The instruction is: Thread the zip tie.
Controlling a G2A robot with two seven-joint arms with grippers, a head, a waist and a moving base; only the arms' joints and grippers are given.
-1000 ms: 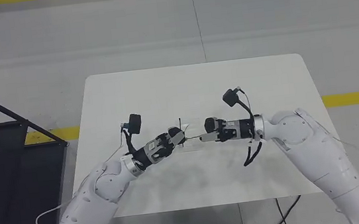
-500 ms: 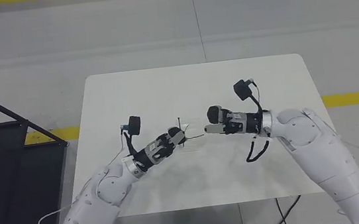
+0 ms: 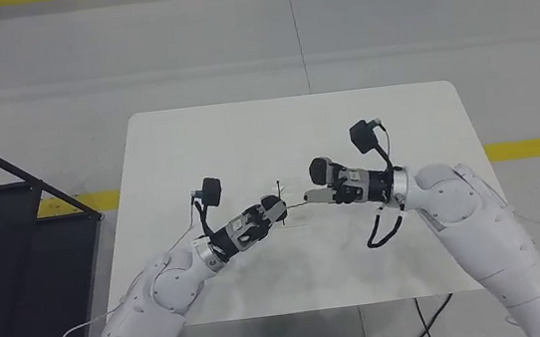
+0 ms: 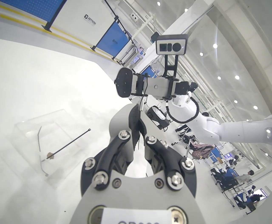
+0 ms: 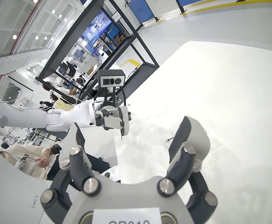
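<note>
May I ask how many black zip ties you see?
2: held zip tie in left claw, loose zip tie in the clear tray; a pale strip beside it may be another.

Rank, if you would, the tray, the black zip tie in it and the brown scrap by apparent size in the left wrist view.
1. tray
2. black zip tie
3. brown scrap
They lie together, so nearness to the camera barely affects the order.
</note>
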